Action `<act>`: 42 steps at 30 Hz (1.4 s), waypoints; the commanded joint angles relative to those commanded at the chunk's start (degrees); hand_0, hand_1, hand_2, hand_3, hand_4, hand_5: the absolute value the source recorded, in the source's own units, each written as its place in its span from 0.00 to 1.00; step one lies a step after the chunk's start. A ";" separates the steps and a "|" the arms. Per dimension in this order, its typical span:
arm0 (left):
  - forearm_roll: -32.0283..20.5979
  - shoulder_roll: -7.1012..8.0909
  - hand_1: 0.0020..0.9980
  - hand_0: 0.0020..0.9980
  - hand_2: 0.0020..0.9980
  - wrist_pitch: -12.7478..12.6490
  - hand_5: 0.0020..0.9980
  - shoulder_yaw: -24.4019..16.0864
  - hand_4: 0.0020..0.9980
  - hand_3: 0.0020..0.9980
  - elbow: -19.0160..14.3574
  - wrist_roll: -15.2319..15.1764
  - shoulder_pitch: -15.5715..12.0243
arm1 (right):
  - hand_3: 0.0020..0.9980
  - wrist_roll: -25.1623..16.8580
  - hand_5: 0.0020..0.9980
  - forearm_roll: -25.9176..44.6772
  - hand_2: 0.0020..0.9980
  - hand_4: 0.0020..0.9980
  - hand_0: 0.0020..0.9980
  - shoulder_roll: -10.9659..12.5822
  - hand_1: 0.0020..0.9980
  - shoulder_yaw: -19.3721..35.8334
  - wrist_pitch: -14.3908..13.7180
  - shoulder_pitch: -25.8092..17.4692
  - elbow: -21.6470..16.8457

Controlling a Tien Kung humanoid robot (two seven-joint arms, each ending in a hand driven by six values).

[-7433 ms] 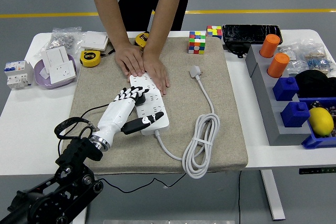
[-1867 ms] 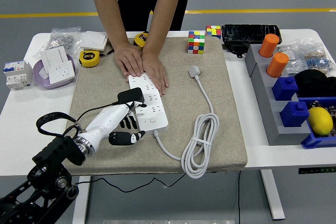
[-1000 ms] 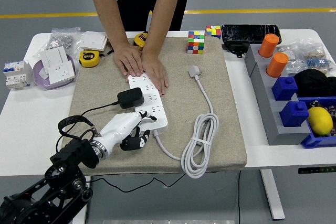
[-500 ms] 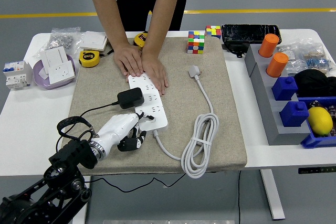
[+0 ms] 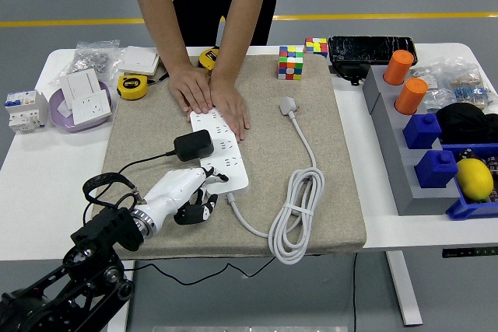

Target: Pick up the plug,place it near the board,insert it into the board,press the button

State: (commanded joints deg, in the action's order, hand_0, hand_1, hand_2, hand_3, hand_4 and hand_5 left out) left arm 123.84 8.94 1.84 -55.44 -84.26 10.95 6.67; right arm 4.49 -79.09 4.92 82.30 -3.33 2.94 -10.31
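Starting at the lower left of the frame, my left arm reaches in over the worktop point(image 5: 31, 169) and my left robot hand point(image 5: 189, 193) sits low on the beige mat point(image 5: 311, 114), just at the near-left corner of the white board point(image 5: 220, 149). Its fingers point(image 5: 204, 207) are curled under and hold nothing; one finger points toward the board's near end, and I can't tell for sure whether the tip is touching. A little up and to the right, the black plug point(image 5: 193, 145) is seated on the left side of the board, with its thin black cable trailing off toward the lower left, so by my reading the pick-up, the carry and the insertion are all behind me. What's left is the button, and I can't pick it out on the board from here; I judge this hand is lined up for that press at the near end. Moving on toward the centre, a person's two hands point(image 5: 210, 95) lie flat on the board's far end, pinning it down. Further right, the board's own white cord point(image 5: 299, 207) lies coiled on the mat, untouched. My right arm is nowhere in the picture.
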 joint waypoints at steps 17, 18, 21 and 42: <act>0.26 -0.41 0.02 0.20 0.15 -1.21 0.00 -0.14 0.46 0.70 0.42 -0.75 0.76 | 0.75 -0.08 0.98 0.32 0.71 1.00 0.80 0.01 0.70 0.00 -0.03 0.32 0.00; 0.28 -0.42 0.02 0.20 0.15 -1.17 0.00 -0.15 0.46 0.70 0.43 -0.72 0.73 | 0.75 -0.07 0.98 0.30 0.71 1.00 0.80 0.00 0.70 0.05 -0.03 0.34 0.00; 0.34 -0.37 0.02 0.20 0.15 -0.97 0.00 -0.08 0.46 0.70 0.56 -0.60 0.68 | 0.75 -0.05 0.98 0.20 0.71 1.00 0.80 -0.03 0.70 0.19 -0.02 0.28 0.00; 0.11 -0.78 0.02 0.20 0.15 -2.91 0.00 -0.14 0.48 0.70 2.19 -2.07 0.45 | 0.75 0.00 0.98 -0.01 0.71 1.00 0.80 0.03 0.70 0.30 -0.03 0.18 0.00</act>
State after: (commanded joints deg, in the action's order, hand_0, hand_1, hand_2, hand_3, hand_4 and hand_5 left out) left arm 123.95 8.16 -1.07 -55.58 -82.07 8.87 7.12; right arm 4.49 -79.10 4.95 82.60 -3.36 3.13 -10.31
